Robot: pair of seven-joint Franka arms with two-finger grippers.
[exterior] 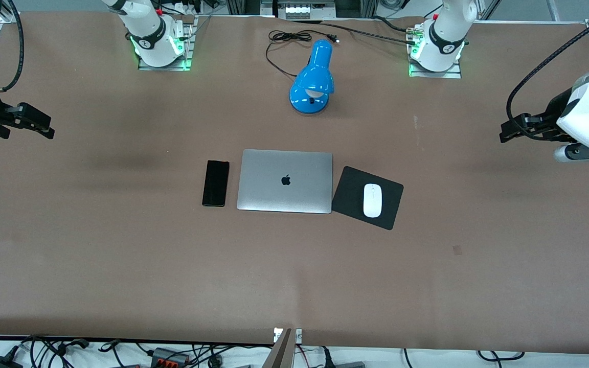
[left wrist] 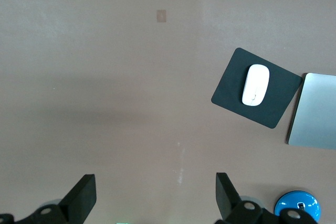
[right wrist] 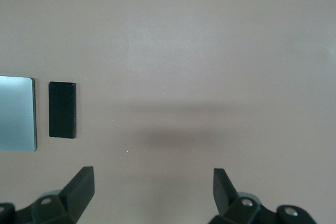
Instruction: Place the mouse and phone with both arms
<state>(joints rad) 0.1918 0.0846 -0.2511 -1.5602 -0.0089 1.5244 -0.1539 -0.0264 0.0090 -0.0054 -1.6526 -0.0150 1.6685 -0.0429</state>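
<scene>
The white mouse (exterior: 372, 200) lies on the black mouse pad (exterior: 352, 191), beside the closed silver laptop (exterior: 285, 180) toward the left arm's end. It also shows in the left wrist view (left wrist: 255, 84). The black phone (exterior: 216, 183) lies flat on the table beside the laptop toward the right arm's end, and shows in the right wrist view (right wrist: 62, 109). My left gripper (exterior: 509, 134) is open and empty, held up over bare table at its own end. My right gripper (exterior: 44, 129) is open and empty, held up over bare table at its own end.
A blue desk lamp (exterior: 314, 79) with a black cord (exterior: 284, 38) stands farther from the front camera than the laptop, between the two arm bases. The brown table (exterior: 294, 276) is wide. Cables lie along its near edge.
</scene>
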